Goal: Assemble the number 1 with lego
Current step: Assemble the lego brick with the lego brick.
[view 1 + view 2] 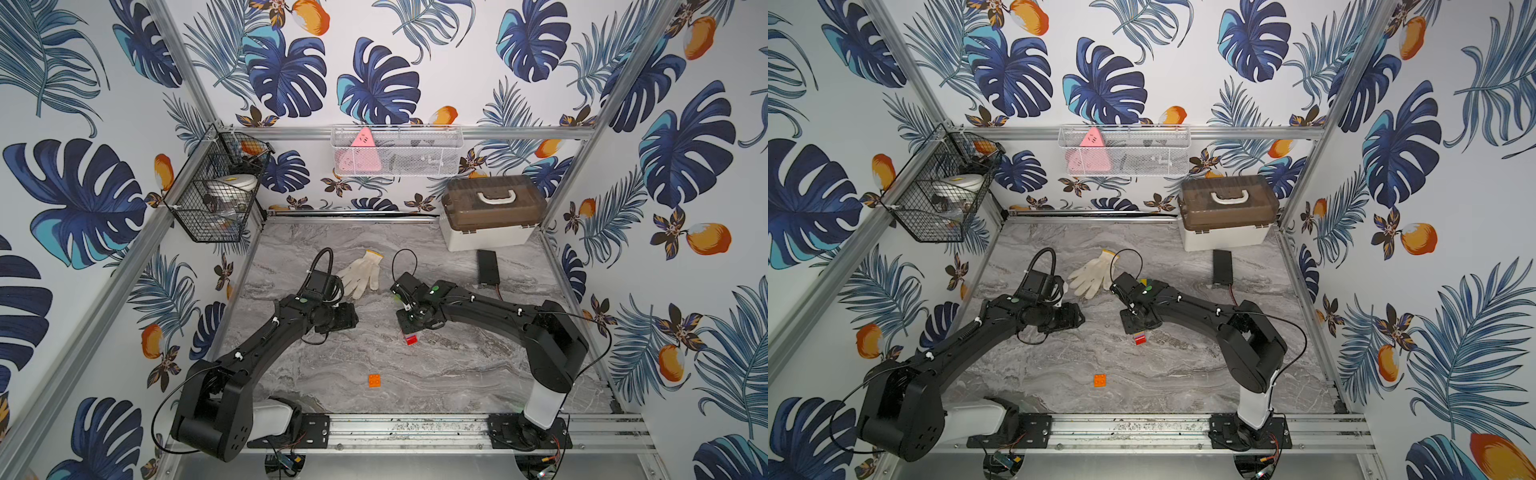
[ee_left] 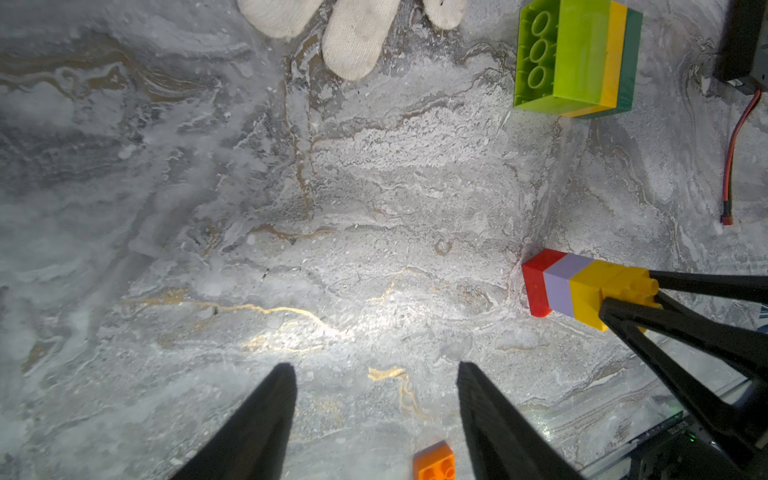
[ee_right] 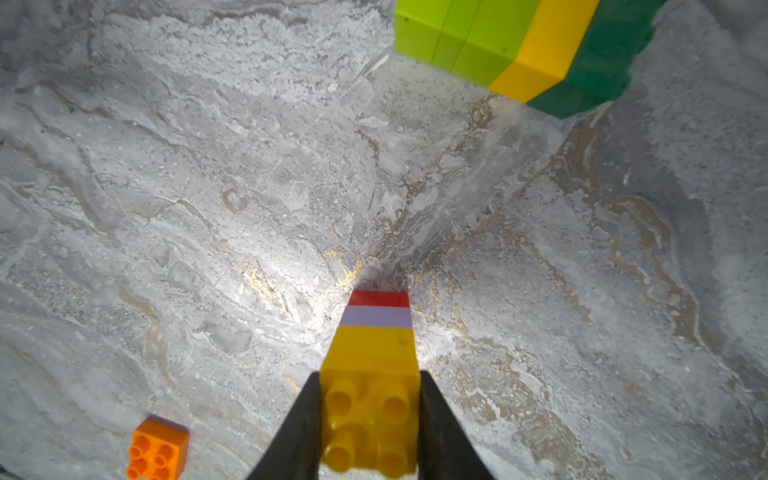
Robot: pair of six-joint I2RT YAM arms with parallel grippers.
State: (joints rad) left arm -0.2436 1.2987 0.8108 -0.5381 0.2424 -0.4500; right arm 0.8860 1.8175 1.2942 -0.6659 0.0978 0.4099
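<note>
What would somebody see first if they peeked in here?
Probably the bright brick column, yellow, lilac and red, pinched at its yellow end by the right end effector at the centre. Next, the chunky lime, yellow and dark green block lying near the white glove, and one orange brick alone toward the front.

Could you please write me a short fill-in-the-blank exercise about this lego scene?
The right gripper is shut on the ___ brick of the column.
The left gripper is open and holds ___.
The single loose brick is coloured ___.
The column's end farthest from the right gripper is ___.
Missing words: yellow; nothing; orange; red.
</note>
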